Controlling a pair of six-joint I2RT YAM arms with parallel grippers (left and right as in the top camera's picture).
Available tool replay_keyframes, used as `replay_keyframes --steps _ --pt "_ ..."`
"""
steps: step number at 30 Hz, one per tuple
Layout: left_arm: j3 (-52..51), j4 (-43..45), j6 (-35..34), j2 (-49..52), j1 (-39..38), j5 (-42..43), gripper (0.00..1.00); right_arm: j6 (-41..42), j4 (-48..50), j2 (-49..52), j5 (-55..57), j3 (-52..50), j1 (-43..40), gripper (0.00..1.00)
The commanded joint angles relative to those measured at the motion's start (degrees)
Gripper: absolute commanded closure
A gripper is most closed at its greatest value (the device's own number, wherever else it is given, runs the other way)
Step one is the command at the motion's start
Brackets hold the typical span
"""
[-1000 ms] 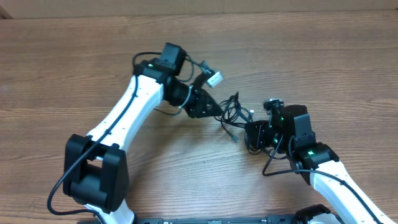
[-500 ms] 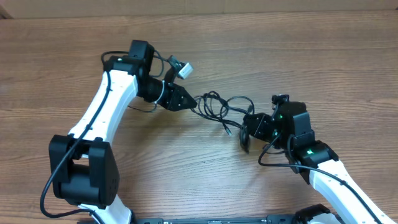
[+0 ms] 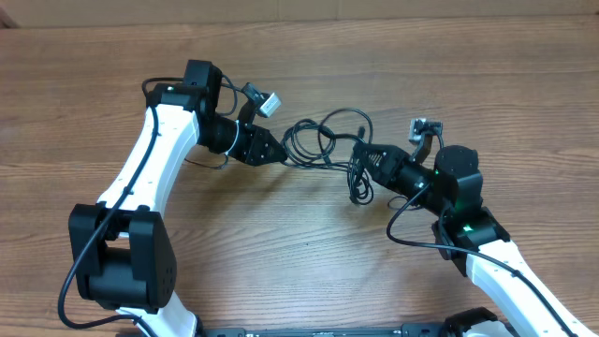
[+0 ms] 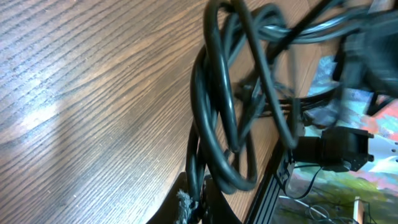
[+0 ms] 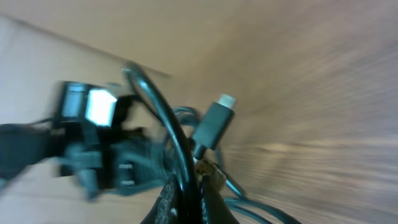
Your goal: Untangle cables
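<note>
The cables [image 3: 323,140] are thin black cords in loose loops, hanging in the air between my two grippers above the wooden table. My left gripper [image 3: 279,155] is shut on the left end of the bundle; in the left wrist view the looped cords [image 4: 227,118] run up from the shut jaws. My right gripper [image 3: 364,155] is shut on the right side of the cables. In the blurred right wrist view a cord [image 5: 177,155] passes between the jaws and a black plug with a silver tip [image 5: 214,121] sticks up. A short loop [image 3: 358,187] dangles below the right gripper.
The wooden table [image 3: 468,84] runs out in all directions around the arms. Thicker black wires run along both white arms. A dark rail [image 3: 328,330] lies at the front edge between the arm bases.
Both grippers moved apart and toward the back of the table. The tangle has been drawn out from a tight clump into wider loops. The right gripper has turned to point left.
</note>
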Motion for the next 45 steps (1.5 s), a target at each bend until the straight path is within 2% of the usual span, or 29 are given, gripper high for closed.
replay_keyframes --steps 1,7,11,13,22,26,31,36,40,42,45 --pt "1.1 -0.3 -0.5 -1.6 0.2 -1.8 0.96 5.8 6.0 -0.4 -3.4 0.4 -0.8 0.96" --pt "1.1 -0.2 -0.5 -1.6 -0.9 -1.2 0.96 7.8 10.0 -0.4 -3.3 0.4 -0.8 0.96" --pt "1.1 0.7 -0.3 -1.6 -2.0 2.8 0.96 7.8 8.6 -0.4 -3.4 0.4 -0.8 0.96" --pt "1.1 1.7 -0.3 -1.6 -2.5 4.4 0.91 7.8 7.0 -0.4 -3.4 0.4 -0.8 0.96" --pt "1.1 4.5 -0.3 -1.6 -2.8 10.0 0.59 7.8 1.6 -0.4 -3.4 0.4 -0.8 0.96" --pt "1.1 4.9 -0.3 -1.6 -2.8 10.4 0.54 7.8 1.6 -0.4 -3.8 0.4 -0.8 0.96" --pt "1.1 7.4 -0.5 -1.6 -2.8 13.1 0.53 7.8 1.7 -0.4 -5.5 0.4 -0.8 0.96" --pt "1.1 13.4 -4.6 -1.5 -2.9 12.7 0.52 7.8 2.0 -0.4 -7.1 0.4 -0.8 0.96" --pt "1.1 20.7 -12.3 -1.4 -3.1 8.7 0.51 7.8 2.0 -0.4 -8.5 0.4 -0.8 0.96" --pt "1.1 24.9 -18.6 -1.4 -3.6 3.4 0.44 7.8 2.0 -0.4 -9.4 0.4 -0.8 0.96" --pt "1.1 27.9 -22.3 -1.4 -4.3 1.1 0.40 7.8 2.3 -0.4 -10.0 0.4 -0.8 0.96"
